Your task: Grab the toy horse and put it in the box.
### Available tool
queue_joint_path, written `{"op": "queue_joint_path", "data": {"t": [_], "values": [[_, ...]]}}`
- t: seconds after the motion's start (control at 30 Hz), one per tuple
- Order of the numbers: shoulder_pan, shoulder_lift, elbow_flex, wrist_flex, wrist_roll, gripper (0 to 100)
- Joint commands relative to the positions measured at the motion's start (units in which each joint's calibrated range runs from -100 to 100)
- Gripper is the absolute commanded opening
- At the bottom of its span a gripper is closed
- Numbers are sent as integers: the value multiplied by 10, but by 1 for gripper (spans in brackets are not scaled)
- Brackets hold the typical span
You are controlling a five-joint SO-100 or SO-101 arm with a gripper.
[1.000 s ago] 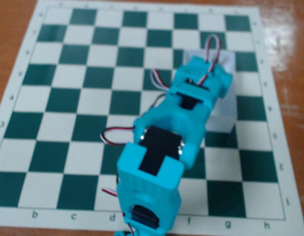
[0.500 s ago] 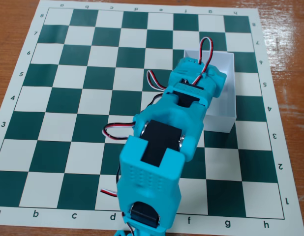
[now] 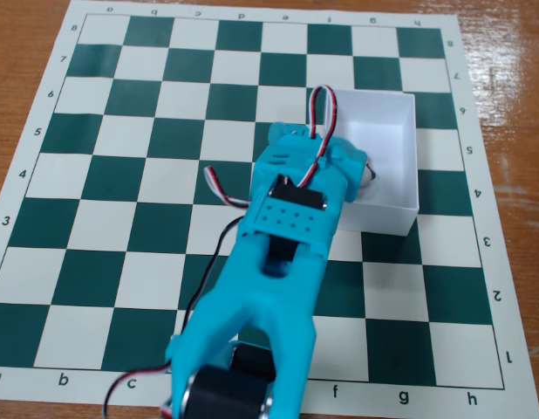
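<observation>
The white open-topped box (image 3: 387,131) stands on the chessboard at the right of the fixed view. My blue arm reaches from the bottom edge up to it, and my gripper (image 3: 355,164) hangs over the box's left half. A small grey and off-white piece, the toy horse (image 3: 368,173), peeks out at the gripper's right edge, inside the box's outline. The arm's body hides the jaws, so I cannot tell whether they hold the horse or whether it rests on the box floor.
The green and white chessboard mat (image 3: 121,175) lies on a brown wooden table (image 3: 25,52). Red, white and black cables (image 3: 326,113) loop over the arm's wrist. The arm's base motor (image 3: 226,393) sits at the bottom edge.
</observation>
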Motion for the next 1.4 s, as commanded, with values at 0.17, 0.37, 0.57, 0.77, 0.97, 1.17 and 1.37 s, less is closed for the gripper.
{"op": "queue_joint_path", "data": {"t": [0.17, 0.37, 0.57, 0.77, 0.97, 1.17, 1.37], "values": [[-57, -343, 189, 166, -1, 31], [-83, -440, 236, 312, -1, 31], [-95, -515, 303, 391, -1, 31], [-101, -569, 324, 505, -2, 31], [-117, -612, 325, 608, -3, 31], [-114, -628, 325, 626, -6, 31], [-107, -629, 325, 627, -6, 31]]}}
